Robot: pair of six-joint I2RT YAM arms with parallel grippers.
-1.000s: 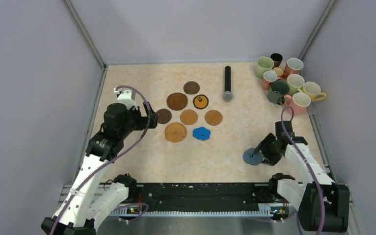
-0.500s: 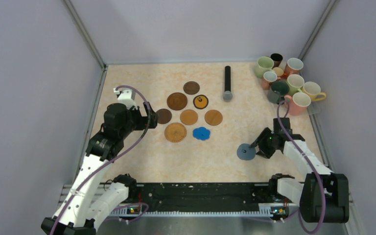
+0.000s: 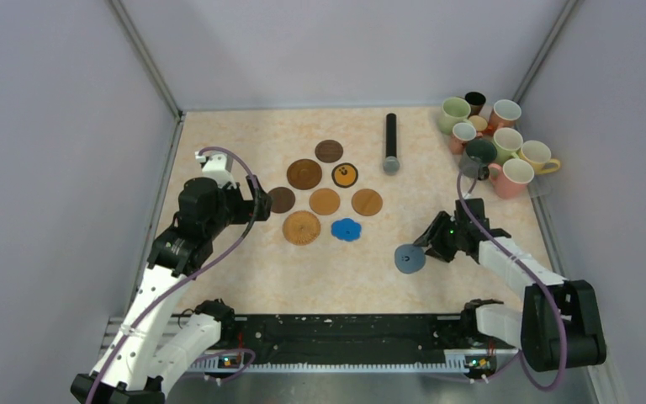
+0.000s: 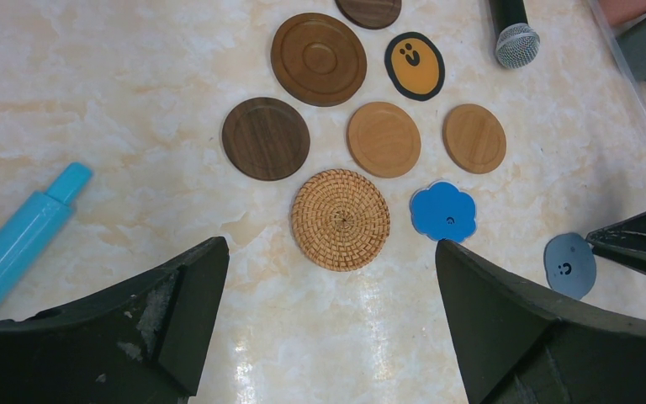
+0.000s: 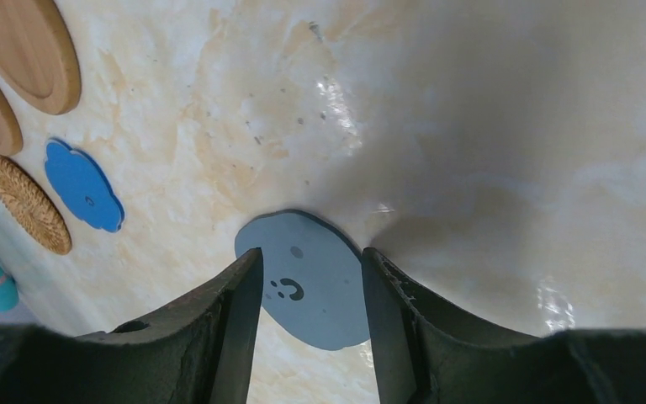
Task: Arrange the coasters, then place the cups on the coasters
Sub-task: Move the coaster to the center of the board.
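Observation:
Several coasters lie grouped left of centre: brown and tan discs, a woven one, a black-and-orange one and a blue flower. A grey-blue coaster lies apart on the right. My right gripper is low over it, jaws part open, fingertips resting on the grey-blue coaster. My left gripper hangs wide open and empty at the left of the group, beside a dark brown coaster. The cups cluster at the far right corner.
A long black cylinder with a grey tip lies between the coasters and the cups. A light blue tube lies at the left, near my left arm. Grey walls close in the table on three sides.
My right gripper has moved left toward the coaster group, and the grey-blue coaster has slid along under it. Its jaws have narrowed a little. The left arm has not moved.

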